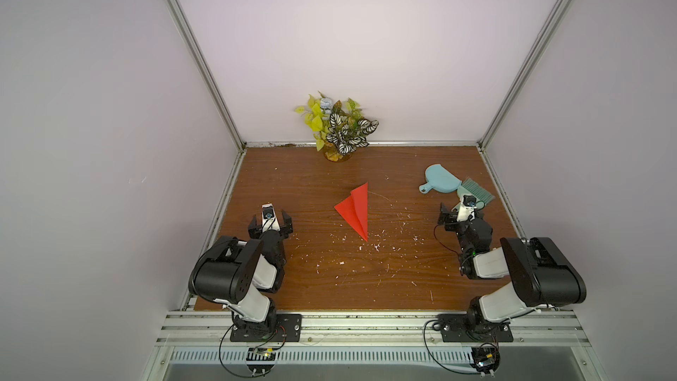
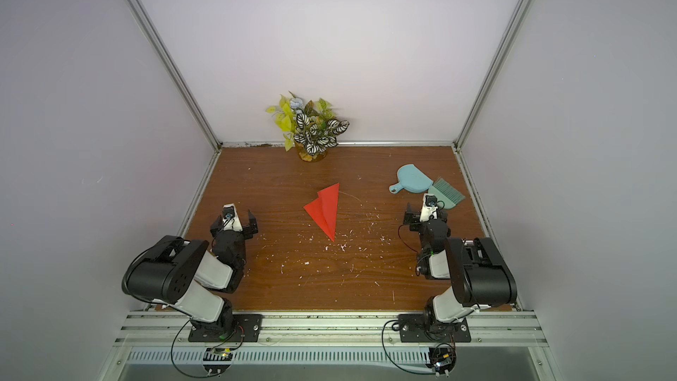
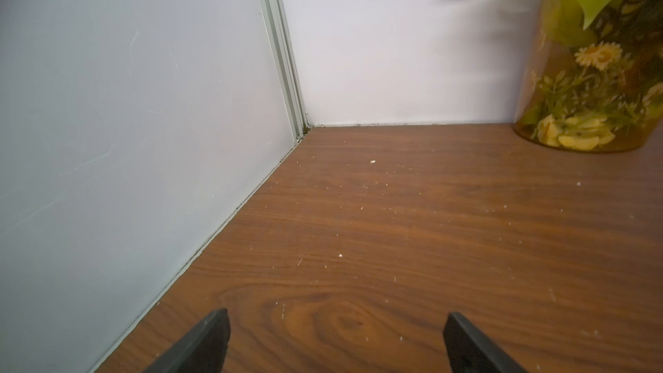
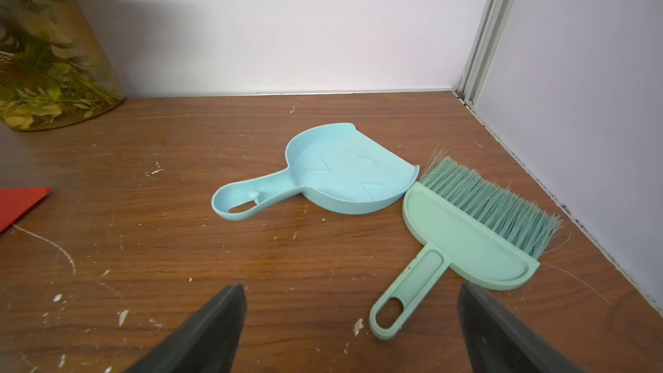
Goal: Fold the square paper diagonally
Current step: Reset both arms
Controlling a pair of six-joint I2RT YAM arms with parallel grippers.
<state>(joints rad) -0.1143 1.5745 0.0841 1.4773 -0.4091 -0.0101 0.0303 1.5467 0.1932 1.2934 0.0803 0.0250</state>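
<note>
The square paper (image 1: 354, 210) (image 2: 325, 212) lies folded on the middle of the wooden table, a red-orange pointed shape with one flap overlapping the other unevenly. One corner of it shows in the right wrist view (image 4: 21, 202). My left gripper (image 1: 270, 219) (image 2: 234, 219) (image 3: 337, 313) hangs open over bare wood well left of the paper, holding nothing. My right gripper (image 1: 461, 211) (image 2: 426, 211) (image 4: 351, 285) stands open well right of the paper, with nothing gripped.
A light blue dustpan (image 1: 441, 179) (image 4: 341, 177) and a green brush (image 1: 476, 192) (image 4: 466, 242) lie at the back right; the brush handle lies below and ahead of my right fingers. A potted plant (image 1: 339, 126) (image 3: 592, 102) stands against the back wall. White crumbs litter the table (image 1: 366, 280). Walls close three sides.
</note>
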